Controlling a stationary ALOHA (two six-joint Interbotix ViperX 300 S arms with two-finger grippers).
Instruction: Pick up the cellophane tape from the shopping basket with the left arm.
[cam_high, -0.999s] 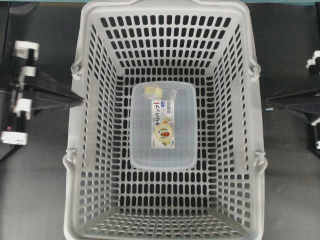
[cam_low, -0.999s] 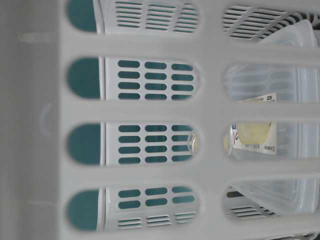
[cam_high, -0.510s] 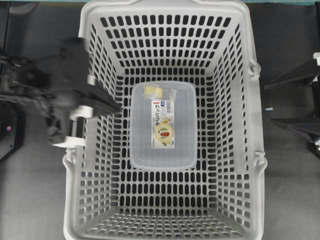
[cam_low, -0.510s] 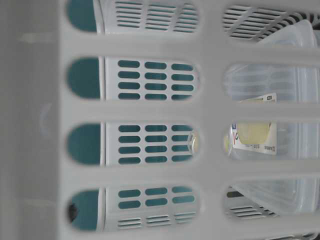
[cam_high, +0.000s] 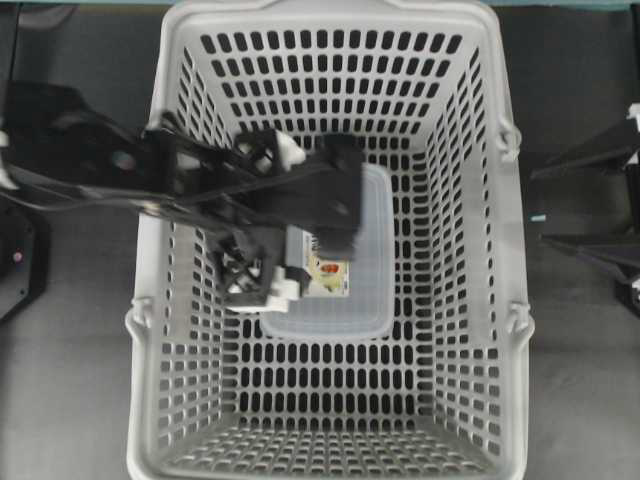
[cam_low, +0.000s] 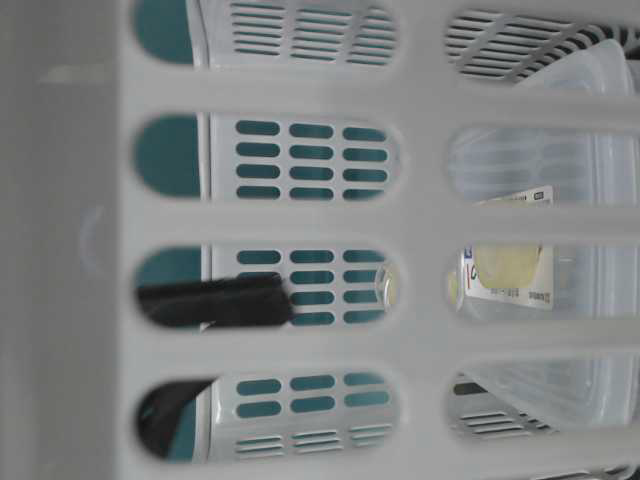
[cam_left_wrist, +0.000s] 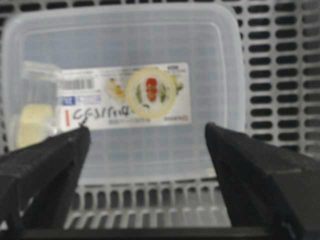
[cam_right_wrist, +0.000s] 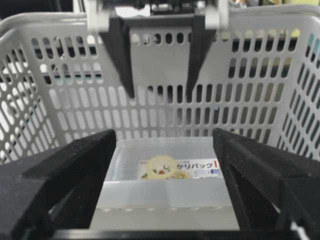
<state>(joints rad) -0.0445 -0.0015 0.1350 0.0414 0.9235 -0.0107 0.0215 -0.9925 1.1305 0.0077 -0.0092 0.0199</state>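
The cellophane tape, a small pale-yellow roll, lies on the clear box's lid, at its left end in the left wrist view. In the overhead view my left arm hides it. The box rests on the floor of the grey shopping basket. My left gripper is open and points down over the box's long edge, with nothing between its fingers. It hangs well above the lid in the right wrist view and sits over the box's left side from overhead. My right gripper is open and empty, outside the basket's right wall.
The basket's tall slotted walls surround the box on all sides. The box carries a white-and-red label. Dark table lies on both sides of the basket. Through a slot at table level, a black part of the left arm shows.
My left arm swung from the basket's left side in over the wall and now hangs over the box with its jaws opened. The right gripper opened and stays beside the basket.
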